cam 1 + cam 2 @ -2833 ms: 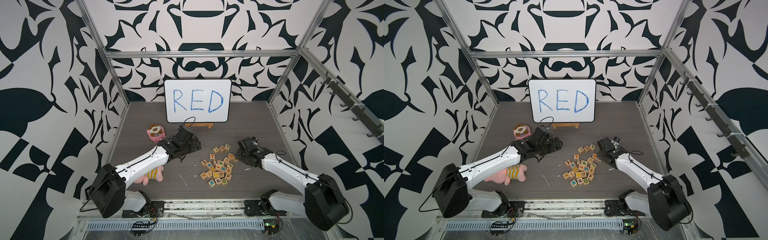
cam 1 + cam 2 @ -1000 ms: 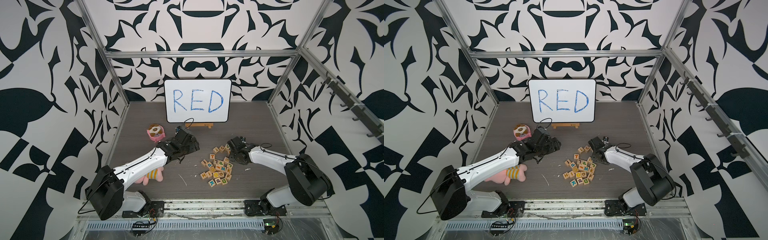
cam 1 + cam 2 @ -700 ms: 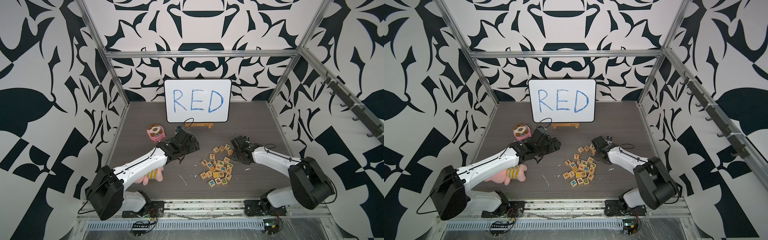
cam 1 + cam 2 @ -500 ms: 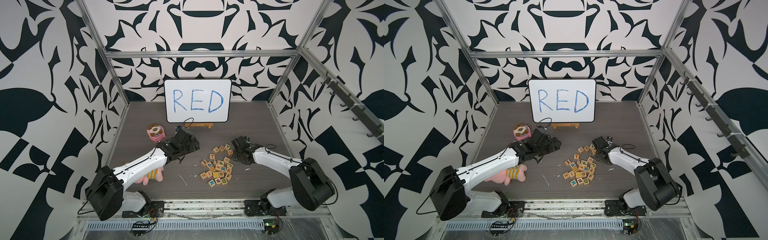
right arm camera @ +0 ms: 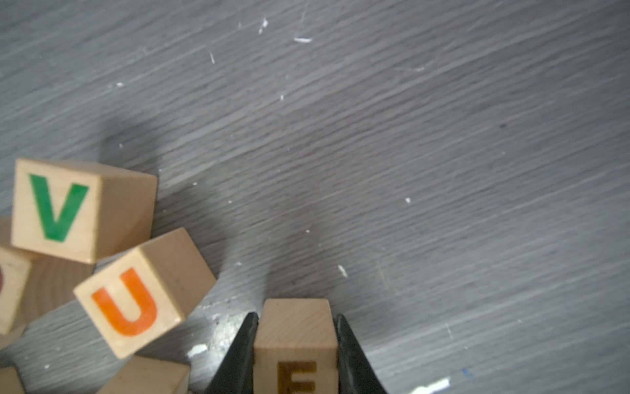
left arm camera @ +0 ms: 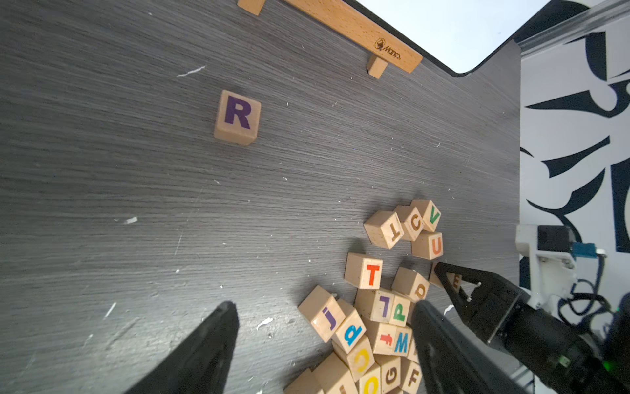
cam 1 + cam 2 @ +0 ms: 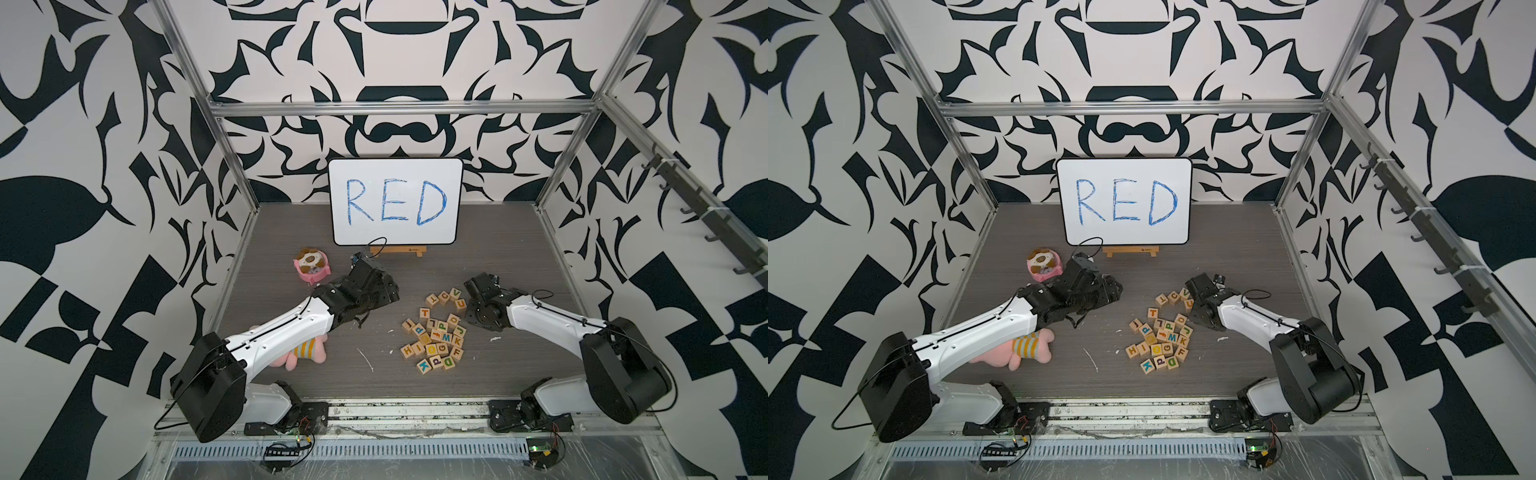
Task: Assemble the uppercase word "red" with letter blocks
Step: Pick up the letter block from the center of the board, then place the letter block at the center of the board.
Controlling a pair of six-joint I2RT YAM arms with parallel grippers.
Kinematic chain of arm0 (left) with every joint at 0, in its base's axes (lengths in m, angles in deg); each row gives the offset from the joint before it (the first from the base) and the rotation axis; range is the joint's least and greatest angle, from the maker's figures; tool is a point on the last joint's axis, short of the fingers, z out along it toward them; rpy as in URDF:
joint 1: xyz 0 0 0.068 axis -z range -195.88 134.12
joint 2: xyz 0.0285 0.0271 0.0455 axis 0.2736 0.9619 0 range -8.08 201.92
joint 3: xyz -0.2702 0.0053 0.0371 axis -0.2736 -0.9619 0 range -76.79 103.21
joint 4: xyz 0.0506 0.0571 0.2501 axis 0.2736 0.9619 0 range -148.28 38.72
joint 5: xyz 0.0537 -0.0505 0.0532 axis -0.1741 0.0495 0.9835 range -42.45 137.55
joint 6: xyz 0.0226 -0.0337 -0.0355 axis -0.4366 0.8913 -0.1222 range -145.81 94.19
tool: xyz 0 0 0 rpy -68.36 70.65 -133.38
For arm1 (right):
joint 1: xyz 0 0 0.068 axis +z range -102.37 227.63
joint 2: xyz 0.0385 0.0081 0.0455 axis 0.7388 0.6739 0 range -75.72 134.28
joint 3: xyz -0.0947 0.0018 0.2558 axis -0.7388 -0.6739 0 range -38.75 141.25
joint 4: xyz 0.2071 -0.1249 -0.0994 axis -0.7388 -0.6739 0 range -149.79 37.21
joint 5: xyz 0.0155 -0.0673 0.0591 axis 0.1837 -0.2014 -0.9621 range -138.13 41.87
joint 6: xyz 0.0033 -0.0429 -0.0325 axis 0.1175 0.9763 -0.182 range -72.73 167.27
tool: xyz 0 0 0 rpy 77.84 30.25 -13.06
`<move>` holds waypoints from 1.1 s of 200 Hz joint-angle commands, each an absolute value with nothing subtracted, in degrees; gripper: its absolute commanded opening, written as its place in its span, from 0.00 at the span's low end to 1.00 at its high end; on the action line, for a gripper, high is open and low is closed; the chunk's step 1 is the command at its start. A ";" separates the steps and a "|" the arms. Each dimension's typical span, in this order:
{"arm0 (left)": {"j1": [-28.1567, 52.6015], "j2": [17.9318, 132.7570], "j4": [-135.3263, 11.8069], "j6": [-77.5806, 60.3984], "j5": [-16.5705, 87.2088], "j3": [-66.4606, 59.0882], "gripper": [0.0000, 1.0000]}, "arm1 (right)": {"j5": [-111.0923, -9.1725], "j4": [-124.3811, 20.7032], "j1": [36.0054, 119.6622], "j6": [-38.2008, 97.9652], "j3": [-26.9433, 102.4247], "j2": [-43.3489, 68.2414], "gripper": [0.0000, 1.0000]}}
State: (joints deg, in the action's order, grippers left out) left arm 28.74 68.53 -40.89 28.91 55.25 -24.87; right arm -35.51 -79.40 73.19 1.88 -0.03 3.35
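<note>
One pale wooden cube printed with a brownish E (image 5: 295, 344) is pinched between the right fingers (image 5: 243, 348), clamped on two opposite side faces at the edge of the pile of letter cubes (image 7: 436, 332), so the step in hand is judged to be the pick of the second letter. Nothing is held by the left fingers (image 6: 211, 341); they're spread apart above the grey wood-grain desk (image 7: 498, 249). The pale cube with a dark R (image 6: 237, 117) is parked alone, well apart from the pile and near the light wooden stand (image 6: 344, 24) of the white board with blue handwritten RED (image 7: 395, 201). In both top views it's hidden under the left arm.

Tips, fwiw: a straight-up lift is probably wanted first, since the cube with an orange U (image 5: 136, 293) is near the grip and could get dragged along. The E should be kept squared up, then set just beside the R on its reading-right side, with room left for a D. The left arm would be better cleared away beforehand.

Counts: one R placed, one E gripped, a bit over twenty cubes in the pile (some overlap, so no exact number can be given), one board, one pink plush toy (image 7: 1000, 353), one small pink bowl (image 7: 311, 266), two arms.
</note>
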 commanded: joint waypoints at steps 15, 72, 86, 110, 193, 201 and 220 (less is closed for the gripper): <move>27.83 65.51 -38.82 26.60 57.72 -24.91 0.91 | -34.15 -86.52 72.99 3.49 3.35 -3.96 0.25; 19.92 56.71 -38.31 30.00 61.59 -31.43 0.97 | -33.74 -85.95 81.08 4.30 15.12 -3.29 0.22; 16.35 54.38 -39.30 33.54 59.96 -34.58 0.98 | -31.49 -86.10 85.58 4.57 20.77 1.76 0.22; 10.76 51.54 -42.26 37.33 54.76 -39.86 0.98 | -31.80 -82.36 90.75 4.37 28.27 11.62 0.21; 8.22 46.32 -35.81 39.04 58.25 -42.09 0.97 | -32.41 -83.71 94.04 2.98 49.67 38.44 0.19; 8.19 45.60 -35.76 39.22 58.77 -42.24 0.97 | -32.27 -84.39 94.04 2.63 51.04 40.12 0.19; 8.18 44.35 -35.89 39.39 58.71 -42.63 0.97 | -32.23 -83.84 94.04 1.44 52.66 42.81 0.19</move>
